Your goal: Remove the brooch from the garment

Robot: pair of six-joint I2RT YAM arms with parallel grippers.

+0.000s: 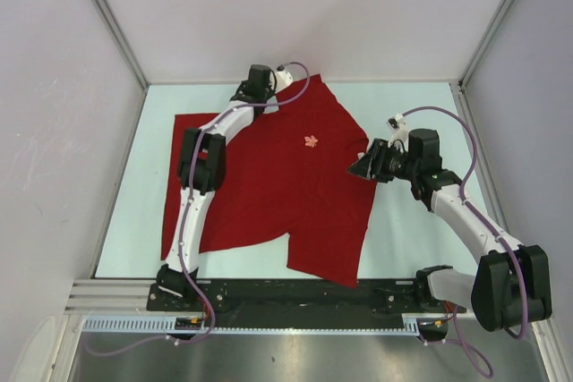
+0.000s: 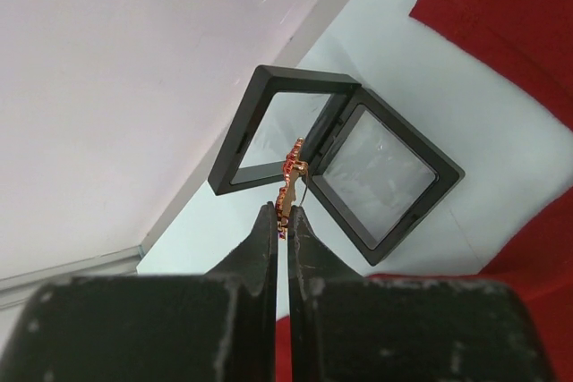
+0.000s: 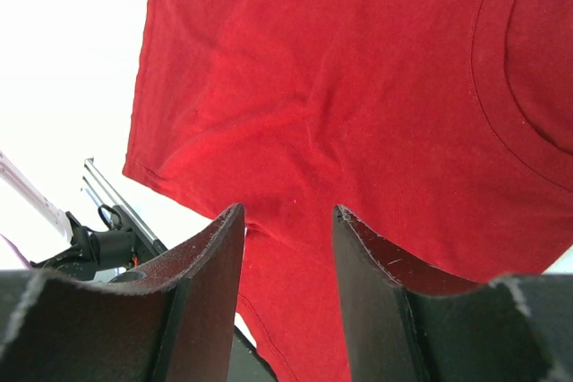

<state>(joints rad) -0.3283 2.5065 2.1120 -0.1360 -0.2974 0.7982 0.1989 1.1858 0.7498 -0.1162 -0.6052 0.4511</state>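
Two robot arms reach across a pale counter [image 1: 407, 239] where a red T-shirt [image 1: 286, 194] lies spread flat, filling the middle. At the far edge, the left hand [image 2: 287, 214] is pinched tight on a gold brooch [image 2: 292, 181] set with red stones, holding it over an open black display box [image 2: 385, 176]. By the shirt's right edge, the right hand [image 3: 286, 221] hovers with fingers wide apart, gripping nothing.
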